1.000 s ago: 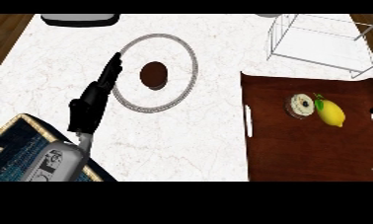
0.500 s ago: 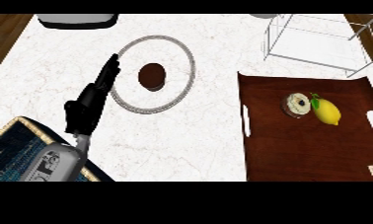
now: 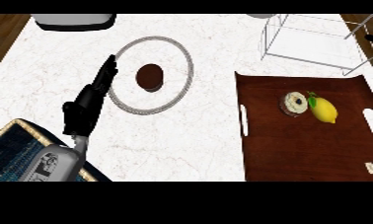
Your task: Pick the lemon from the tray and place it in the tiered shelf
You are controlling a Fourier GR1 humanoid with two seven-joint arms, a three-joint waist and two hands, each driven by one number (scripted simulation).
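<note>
Left hand (image 3: 86, 105): black, comes in from the lower left on its grey forearm (image 3: 59, 165). I read the fingers (image 3: 108, 72) as straight and pressed together, pointing up and slightly right, holding nothing. The tips lie at the left rim of the round white plate with a grey patterned border (image 3: 166, 54); contact I cannot tell. A dark brown disc (image 3: 150, 76) sits near the plate's middle. All of it rests on the white marble counter (image 3: 197, 139). Well to the right lies the dark brown wooden tray with white handles (image 3: 299, 151). The yellow lemon (image 3: 325, 111) lies in the tray's upper right part, just beside a small round pale item with a dark centre (image 3: 294, 103) on its left. The white wire tiered shelf (image 3: 310, 45) stands above the tray, at the counter's far right corner, well apart from the hand.
</note>
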